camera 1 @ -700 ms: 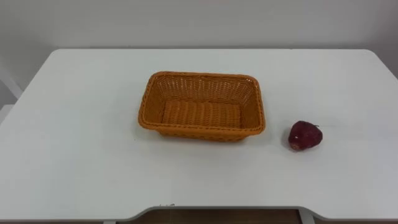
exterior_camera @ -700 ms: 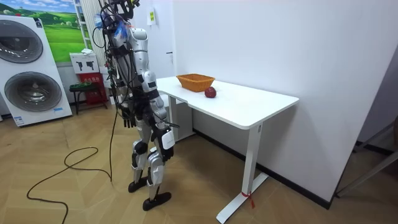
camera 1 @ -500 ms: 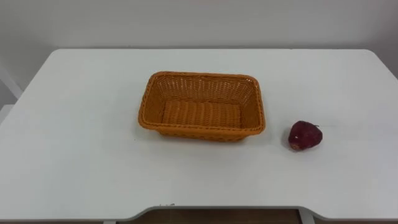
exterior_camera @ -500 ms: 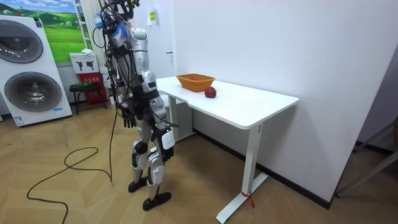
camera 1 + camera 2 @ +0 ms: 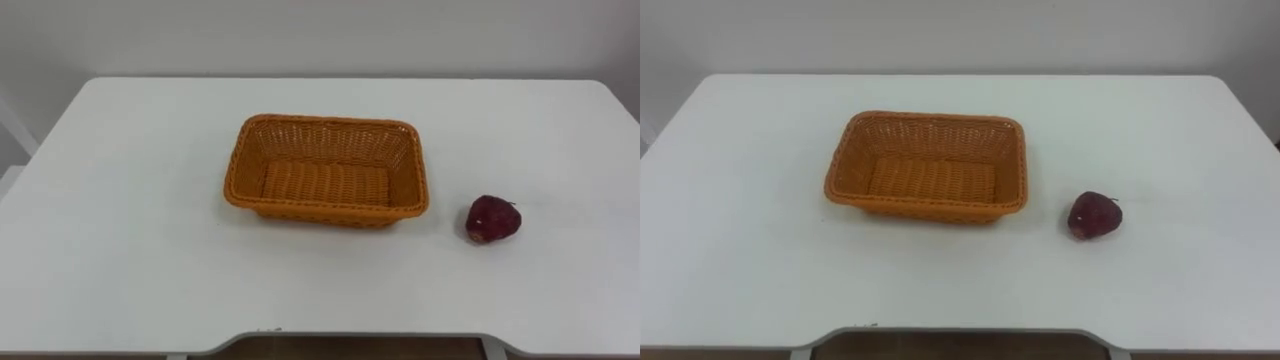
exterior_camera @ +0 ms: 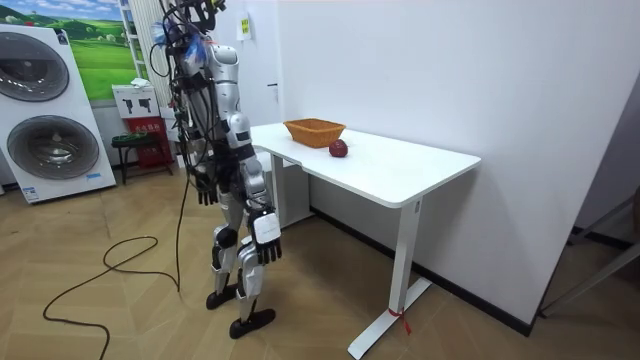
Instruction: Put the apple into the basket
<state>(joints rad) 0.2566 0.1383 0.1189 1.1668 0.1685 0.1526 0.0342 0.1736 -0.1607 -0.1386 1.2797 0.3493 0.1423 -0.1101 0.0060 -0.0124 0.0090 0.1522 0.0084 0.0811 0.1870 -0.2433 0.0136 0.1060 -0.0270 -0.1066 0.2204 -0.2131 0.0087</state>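
**Apple not yet picked up, basket empty, both hands low**

I have the apple [image 5: 491,219] lying on the desk [image 5: 120,200], off the right end of the basket [image 5: 325,121] with a clear gap between them. It sits tilted, with its stalk end turned partly sideways. The basket is the only container here. It is a shallow woven orange tray near the middle of the desk, and I can see its bare weave right across the bottom, so nothing is in it.

In the room view the robot stands at the front side of the desk with both arms hanging. The right hand [image 6: 266,245] hangs beside the thigh with its fingers loose, holding nothing. The left hand [image 6: 205,190] hangs on the far side of the body, and I cannot tell whether it is open or closed.

My worries from here:

- **Rolling:** The apple is round and already leaning. If a finger nudges it before the hand closes, I judge it could roll towards the desk's right side or front edge.
- **Reach:** The hand has to rise from below desk height, and it could clip the front edge on the way up.
- **Basket:** It looks light, so a low carry could catch its right rim and shove it across the smooth top.
- **Release:** If the apple is let go too high, it could bounce out over the low wall.
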